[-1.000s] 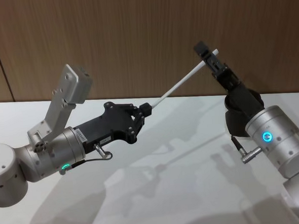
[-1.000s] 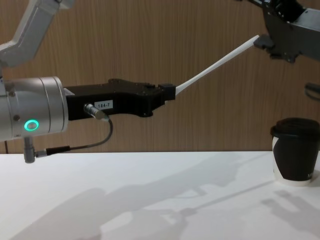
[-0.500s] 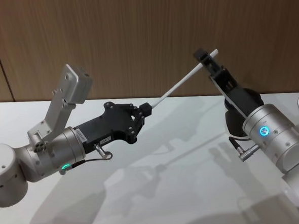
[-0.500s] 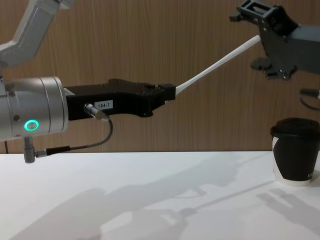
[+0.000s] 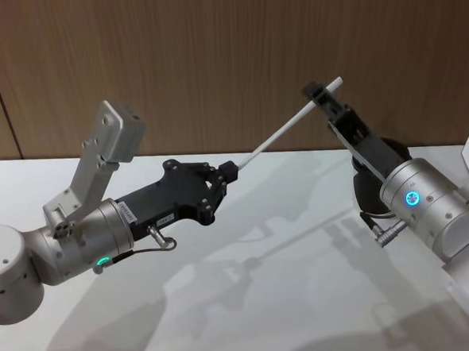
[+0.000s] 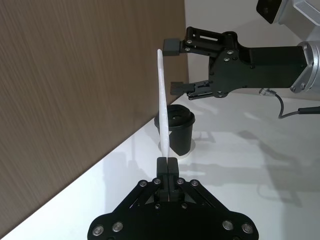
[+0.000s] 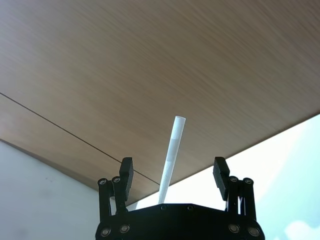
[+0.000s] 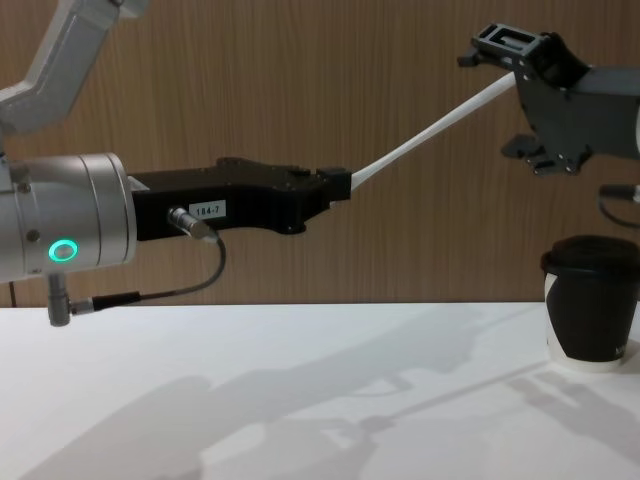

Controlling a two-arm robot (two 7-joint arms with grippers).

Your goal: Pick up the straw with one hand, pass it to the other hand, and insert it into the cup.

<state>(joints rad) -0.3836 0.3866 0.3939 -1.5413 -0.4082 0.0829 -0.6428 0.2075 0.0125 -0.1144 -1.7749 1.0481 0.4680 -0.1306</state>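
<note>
1. Now mid-handover: holding the straw [image 8: 430,135] aloft, slanted, lower end clamped in the closed fingers of left gripper [image 5: 230,169].
2. Straddling its upper end with right gripper [image 7: 172,172], fingers wide apart, seemingly not touching.
3. Next: close right, release left, carry to the cup [image 8: 590,300] on the surface [image 8: 300,400].

The left gripper [image 8: 340,185] hangs above the table [image 8: 300,400] at centre-left, clamped on the lower end of the straw [image 8: 430,135]. The straw slants up to the right, and its upper end lies between the spread fingers of the right gripper [image 8: 497,100]. Below that gripper, the cup [image 8: 590,305] stands upright on the table's right side.
</note>
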